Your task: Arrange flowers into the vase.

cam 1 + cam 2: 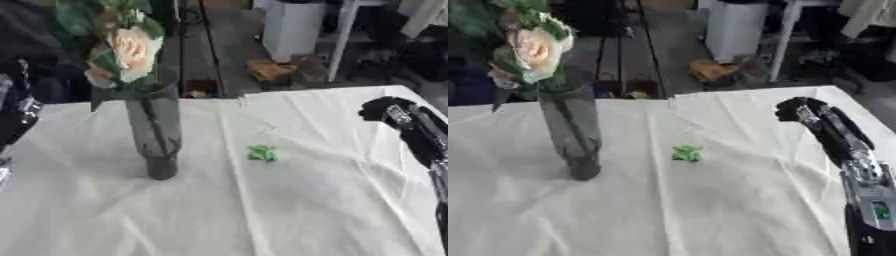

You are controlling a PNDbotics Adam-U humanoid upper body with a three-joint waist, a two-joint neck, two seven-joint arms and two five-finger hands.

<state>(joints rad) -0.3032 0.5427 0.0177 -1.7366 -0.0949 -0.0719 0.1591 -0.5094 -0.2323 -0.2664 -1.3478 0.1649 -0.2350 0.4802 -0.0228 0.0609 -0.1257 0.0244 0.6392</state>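
Progress: I judge the job nearly done. The flowers (131, 47), pale peach blooms with green leaves, already stand in the vase (155, 132), stems down inside the dark glass.
Left to do: I see no loose flower on the table; only a small green scrap (262, 153), maybe a fallen leaf, lies just right of the vase.
Vase: upright on the left half of the table, mid-depth.
Right hand (798, 109): raised over the right edge of the table, well apart from the vase, holding nothing; I cannot tell how its fingers stand.
Left hand: I only catch part of it at the left edge, raised above the table.
Table (289, 210): covered in a creased cream cloth.
Room: beyond the far edge, a dark plank floor, a white bin (293, 27), an orange-brown rag (268, 69).
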